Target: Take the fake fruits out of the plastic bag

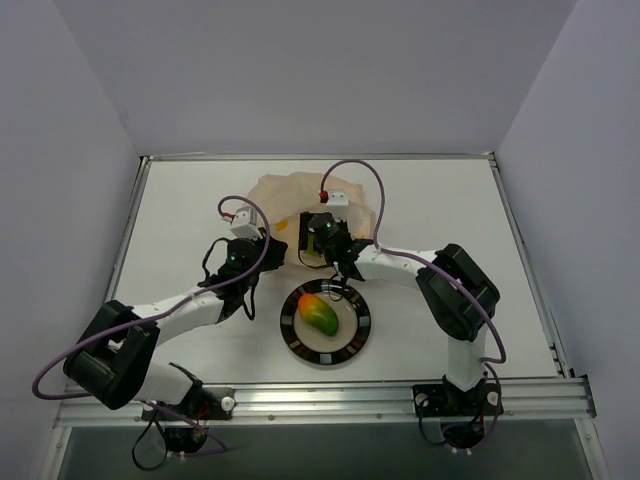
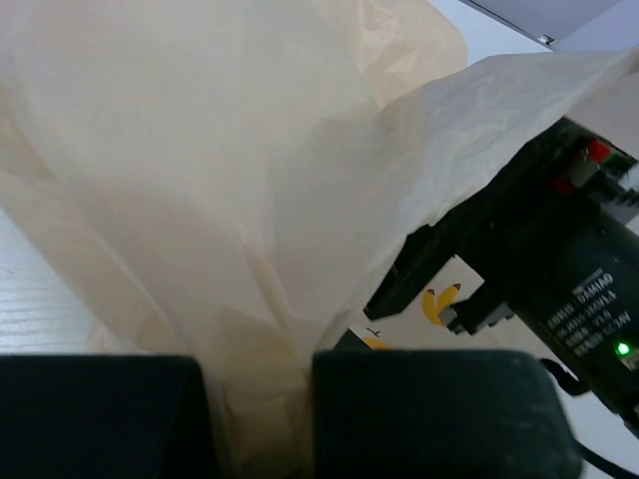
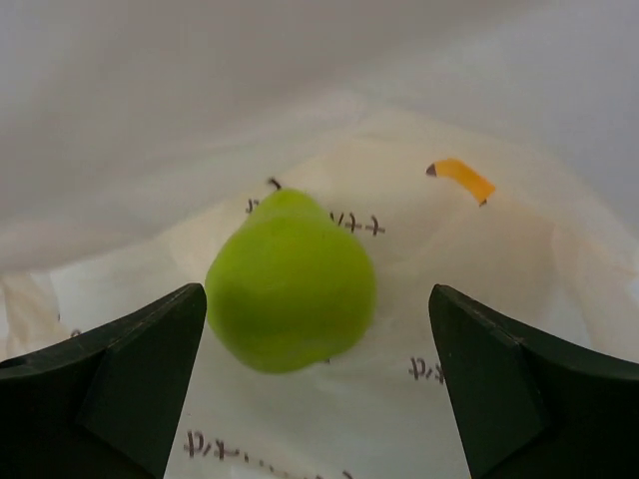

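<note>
Out so far: mango (image 1: pixel 318 316) on plate (image 1: pixel 352 343). Inside bag (image 1: pixel 282 190): green fruit (image 3: pixel 291 280), lying between wide-spread jaws of right gripper (image 3: pixel 318 299), untouched. Left gripper (image 2: pixel 258 384) clamped on bag film. Third fruit unseen. Roughly a third done, by appearance.

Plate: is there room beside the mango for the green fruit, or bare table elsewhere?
The plate has a bare strip right of the mango. Open table lies between the plastic bag and the table's right edge, and along its left edge. Crowded: between bag and plate, where the left gripper and right gripper work.
</note>
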Motion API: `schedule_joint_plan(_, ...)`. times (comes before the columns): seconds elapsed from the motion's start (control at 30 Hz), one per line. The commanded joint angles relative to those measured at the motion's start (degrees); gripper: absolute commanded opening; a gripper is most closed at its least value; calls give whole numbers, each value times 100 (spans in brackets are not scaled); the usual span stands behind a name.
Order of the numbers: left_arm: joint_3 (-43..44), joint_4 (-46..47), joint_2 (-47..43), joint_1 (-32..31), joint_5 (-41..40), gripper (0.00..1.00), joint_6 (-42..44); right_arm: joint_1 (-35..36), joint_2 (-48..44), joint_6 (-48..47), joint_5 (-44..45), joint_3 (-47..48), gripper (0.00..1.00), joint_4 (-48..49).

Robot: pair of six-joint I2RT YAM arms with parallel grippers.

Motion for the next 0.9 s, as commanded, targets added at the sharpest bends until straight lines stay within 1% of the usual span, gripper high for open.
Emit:
schedule_joint_plan(0.0, 137, 327, -30, -18, 17, 2, 71, -159, 344, 123, -115, 381, 89, 267)
schedule_joint_plan(0.2, 146, 300, -13, -9, -18, 2, 98, -221, 688, -96, -590, 795, 87, 294)
schedule_joint_plan(0.37, 154, 309, 31, -18, -18, 2, 98, -248, 724, -105, -652, 962, 89, 127)
schedule_joint_plan(0.47, 137, 318, 40, -9, -18, 2, 89, -239, 680, -105, -792, 919, 73, 83)
schedule_joint_plan(0.5, 128, 327, 31, -9, -35, 2, 98, -230, 575, -105, -801, 892, 63, 92)
schedule_joint_plan(0.53, 128, 327, 31, -9, -70, 2, 98, -213, 496, -123, -801, 866, 56, 92)
schedule_joint_plan(0.6, 128, 301, 31, -9, -97, 2, 115, -169, 172, -236, -793, 787, 43, 30)
schedule_joint_plan(0.8, 128, 362, 75, -9, -80, 2, 89, -28, -812, -316, -757, 313, 41, -31)
schedule_joint_plan(0.83, 128, 362, 110, 0, -79, 2, 89, -2, -875, -290, -766, 251, 42, -31)
schedule_joint_plan(0.87, 128, 362, 119, -9, -79, 2, 80, 16, -911, -281, -697, 216, 46, -92)
